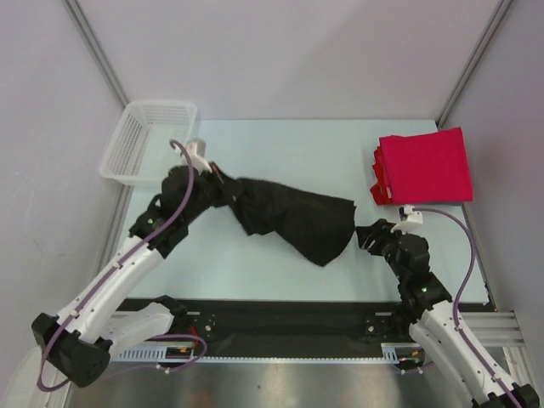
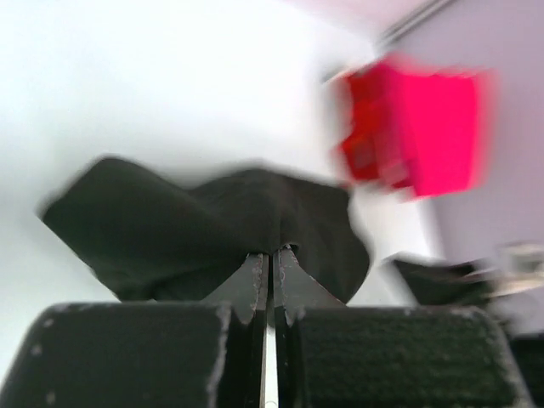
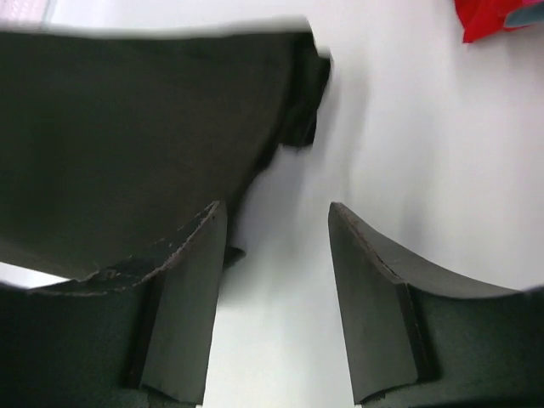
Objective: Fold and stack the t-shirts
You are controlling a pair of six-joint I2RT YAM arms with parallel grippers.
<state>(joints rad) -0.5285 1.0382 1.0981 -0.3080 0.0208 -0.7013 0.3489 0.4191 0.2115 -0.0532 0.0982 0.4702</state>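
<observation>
Top external view: the black t-shirt (image 1: 293, 217) is seen bunched and unfolded across the middle of the table (image 1: 255, 272). One end is pinched by the left gripper (image 1: 219, 175), its fingers pressed together on the cloth. The right gripper (image 1: 365, 235) is held spread beside the other end, with nothing between its fingers. The red t-shirts (image 1: 425, 166) are already folded and stacked at the far right corner, so it is judged that only the black one is left to be folded and added. A white mesh basket (image 1: 146, 140) is set at the far left of the pale table, which is enclosed by plain grey walls (image 1: 280, 51).
</observation>
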